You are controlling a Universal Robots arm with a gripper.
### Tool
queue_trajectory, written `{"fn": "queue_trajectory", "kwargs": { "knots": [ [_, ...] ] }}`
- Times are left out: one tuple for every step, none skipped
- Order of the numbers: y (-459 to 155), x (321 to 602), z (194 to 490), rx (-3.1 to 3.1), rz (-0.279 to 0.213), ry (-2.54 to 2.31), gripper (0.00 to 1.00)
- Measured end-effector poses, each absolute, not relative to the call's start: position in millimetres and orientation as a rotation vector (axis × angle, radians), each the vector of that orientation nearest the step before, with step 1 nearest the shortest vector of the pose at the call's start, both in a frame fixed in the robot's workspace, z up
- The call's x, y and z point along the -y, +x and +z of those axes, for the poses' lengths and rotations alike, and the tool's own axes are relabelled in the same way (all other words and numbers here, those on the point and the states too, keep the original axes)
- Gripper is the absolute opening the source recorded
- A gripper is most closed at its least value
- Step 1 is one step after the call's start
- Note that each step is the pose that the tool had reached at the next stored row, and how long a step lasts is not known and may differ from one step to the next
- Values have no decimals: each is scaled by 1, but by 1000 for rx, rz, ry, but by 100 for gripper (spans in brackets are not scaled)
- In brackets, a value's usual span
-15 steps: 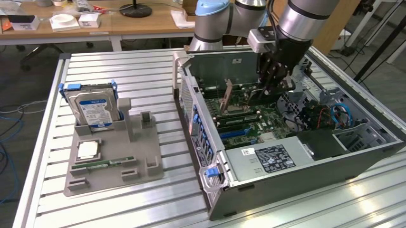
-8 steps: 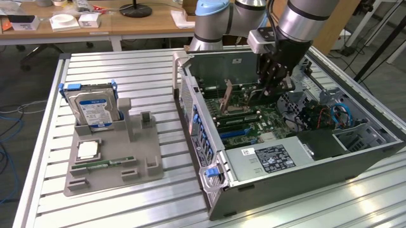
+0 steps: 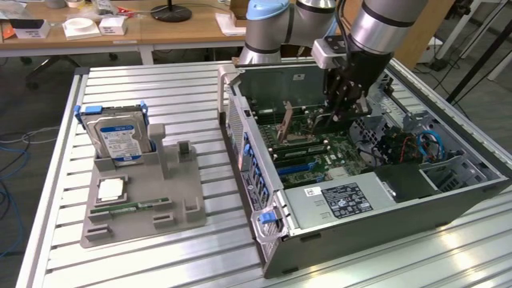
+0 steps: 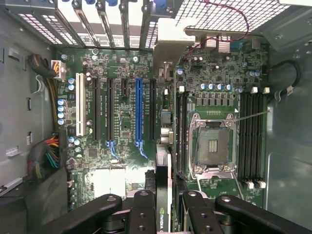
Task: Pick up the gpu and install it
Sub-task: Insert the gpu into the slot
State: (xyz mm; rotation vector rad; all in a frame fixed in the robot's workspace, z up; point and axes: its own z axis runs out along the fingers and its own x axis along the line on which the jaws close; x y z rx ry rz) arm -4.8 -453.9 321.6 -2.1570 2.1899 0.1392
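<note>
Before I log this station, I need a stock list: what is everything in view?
gpu: one, black, edge-on over the motherboard slots.
case: one, grey, open, on the table.
motherboard: one, green, inside the case.
tray: one, grey, on the exterior view's left of the case.
hard drive: one, silver with blue-white label, upright in the tray.
memory stick: one, green, on edge in the tray.
chip: one, silver, flat on the tray.
table: one, silver slats.
desk: one, wooden, behind the table.
arm: one, silver and blue, reaching into the case.
jaws: one pair, black, shut on the gpu.
</note>
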Motion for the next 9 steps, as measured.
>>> {"fn": "queue_trajectory", "kwargs": {
  "knots": [
    [-5, 454, 321, -2190, 139, -2157, 26],
    [-5, 454, 321, -2190, 139, -2157, 26],
    [-5, 454, 321, -2190, 139, -2157, 26],
    [-5, 454, 321, -2190, 139, -2157, 26],
    [-5, 454, 321, -2190, 139, -2157, 26],
    [-5, 454, 321, -2190, 139, -2157, 26],
    [-5, 454, 321, -2190, 139, -2157, 26],
    [-5, 454, 321, -2190, 139, -2157, 26],
    [-5, 454, 321, -2190, 139, -2157, 26]
  ]
}}
